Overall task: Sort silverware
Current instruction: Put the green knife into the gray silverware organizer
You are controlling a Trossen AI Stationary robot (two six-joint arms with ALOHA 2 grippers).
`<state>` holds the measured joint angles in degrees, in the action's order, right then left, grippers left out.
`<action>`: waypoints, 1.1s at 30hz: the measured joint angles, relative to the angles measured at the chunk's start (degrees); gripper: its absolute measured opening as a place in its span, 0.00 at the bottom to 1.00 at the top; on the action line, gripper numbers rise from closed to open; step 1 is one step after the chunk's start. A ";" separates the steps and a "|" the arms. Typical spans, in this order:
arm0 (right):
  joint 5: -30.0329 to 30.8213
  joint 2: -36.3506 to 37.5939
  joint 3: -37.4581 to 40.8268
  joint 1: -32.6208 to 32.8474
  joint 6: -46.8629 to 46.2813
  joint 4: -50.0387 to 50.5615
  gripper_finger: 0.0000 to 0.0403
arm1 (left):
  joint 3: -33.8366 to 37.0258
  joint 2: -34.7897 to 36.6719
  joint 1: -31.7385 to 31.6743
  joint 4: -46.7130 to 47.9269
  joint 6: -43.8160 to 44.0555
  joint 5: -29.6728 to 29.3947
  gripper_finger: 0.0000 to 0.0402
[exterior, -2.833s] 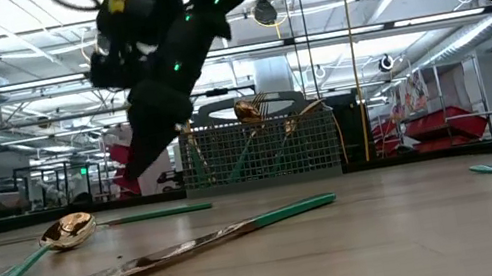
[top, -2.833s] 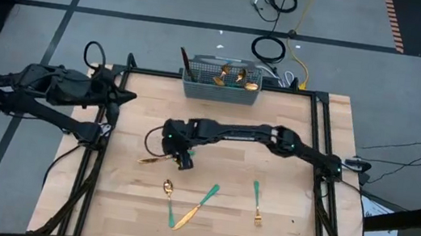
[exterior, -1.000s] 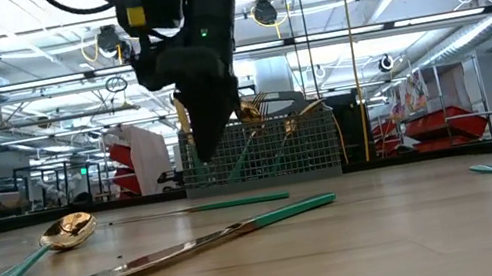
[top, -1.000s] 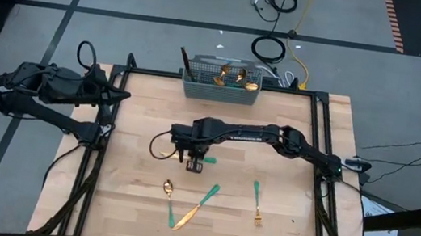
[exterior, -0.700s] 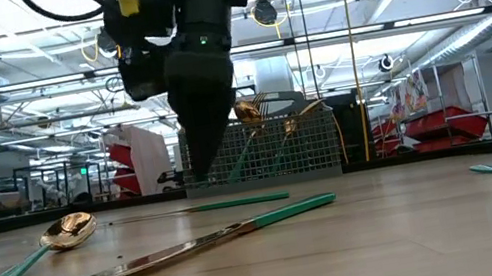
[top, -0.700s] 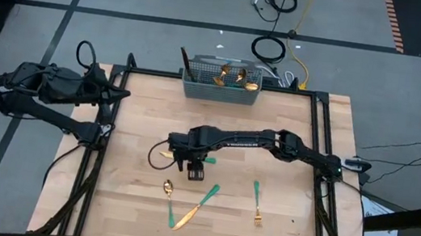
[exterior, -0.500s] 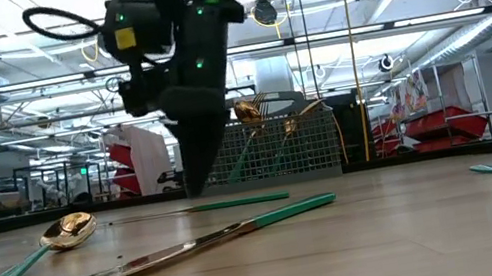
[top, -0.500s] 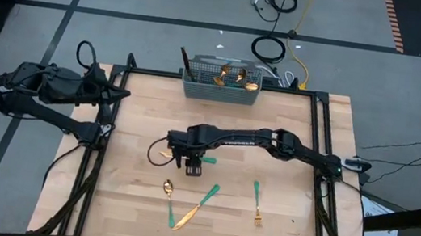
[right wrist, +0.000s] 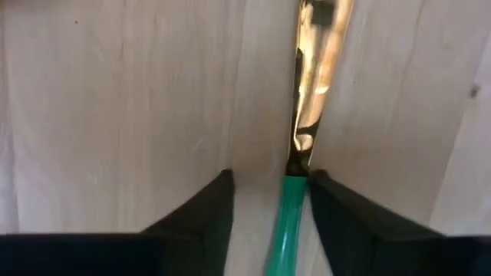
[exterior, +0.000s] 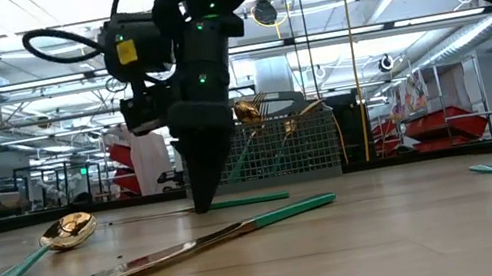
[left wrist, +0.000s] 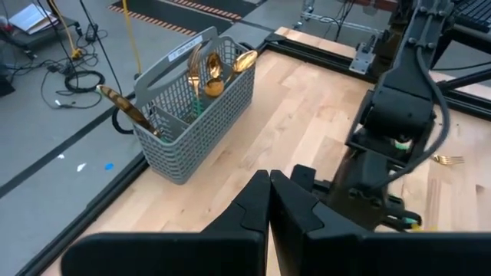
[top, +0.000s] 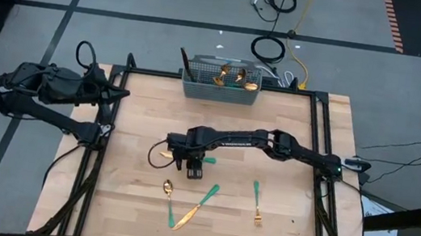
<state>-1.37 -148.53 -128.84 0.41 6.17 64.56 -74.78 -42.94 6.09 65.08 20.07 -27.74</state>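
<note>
A pale wooden desk (top: 126,205) with a black metal frame carries slim teal-handled cutlery with shiny gold heads. The right pincer (top: 190,164) points straight down near the desk's middle, its two dark fingers (right wrist: 201,216) spread apart on either side of a knife (right wrist: 301,153) that lies flat on the wood grain; from the wrist view the fingers straddle the spot where the green handle meets the gold blade, and whether they touch it cannot be told. Toward the front edge lie a spoon (top: 169,193) with a round gold bowl, a second knife (top: 197,207) set at a slant just beside it, and a fork (top: 257,202) farther to the right, apart from the others. At the back edge stands a grey wire-mesh basket (top: 220,92), with gold heads and one gold knife blade sticking up out of it. The left pincer (left wrist: 268,201) waits clenched and empty off the desk's left rear corner, aimed across toward the basket. Bare wood lies open along the left side and the right rear of the desk. Around it is grey floor marked with dark lines and strewn with coiled cables (top: 268,48); beyond, a bright hall with ceiling lights and red shelving (exterior: 437,128).
</note>
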 joint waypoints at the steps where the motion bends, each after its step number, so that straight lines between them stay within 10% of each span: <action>1: 1.54 -0.02 0.00 0.10 -0.56 0.13 0.32 | 0.00 0.00 0.00 0.02 0.00 -0.06 0.03; 5: 2.11 -0.09 0.06 0.29 -0.88 -0.06 0.05 | 0.00 0.00 0.00 0.39 -0.48 -0.21 0.03; 33: 13.97 7.93 0.56 -4.44 -24.71 -27.35 0.00 | 0.00 0.00 -0.02 0.57 -2.93 -0.25 0.03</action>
<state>12.59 -140.60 -128.28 -4.03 -18.55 37.21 -74.78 -42.94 6.07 65.65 17.15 -27.99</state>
